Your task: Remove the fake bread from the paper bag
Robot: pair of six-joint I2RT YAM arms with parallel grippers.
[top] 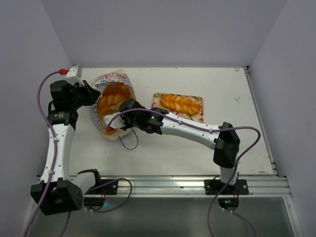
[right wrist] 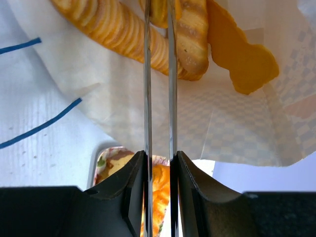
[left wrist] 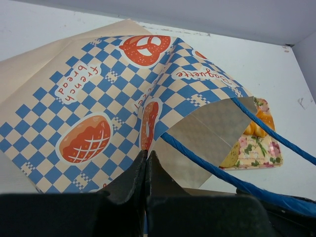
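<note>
The paper bag (top: 112, 86) stands upright at the table's left, its mouth open upward. Golden fake bread (top: 111, 100) shows inside it. My left gripper (top: 92, 96) is shut on the bag's edge; in the left wrist view its jaws (left wrist: 146, 157) pinch the checkered paper (left wrist: 98, 94). My right gripper (top: 124, 105) reaches into the mouth. In the right wrist view its fingers (right wrist: 158, 10) stand a narrow gap apart with a yellow bread piece (right wrist: 159, 14) between them. A ribbed stick (right wrist: 113, 34) and a flat orange piece (right wrist: 242, 59) lie beside them.
A floral tray (top: 197, 114) right of the bag holds a braided loaf (top: 180, 103); the tray also shows in the left wrist view (left wrist: 259, 143). Blue cord handles (left wrist: 207, 165) trail from the bag's mouth. A purple cable loop (top: 129, 144) lies in front of the bag.
</note>
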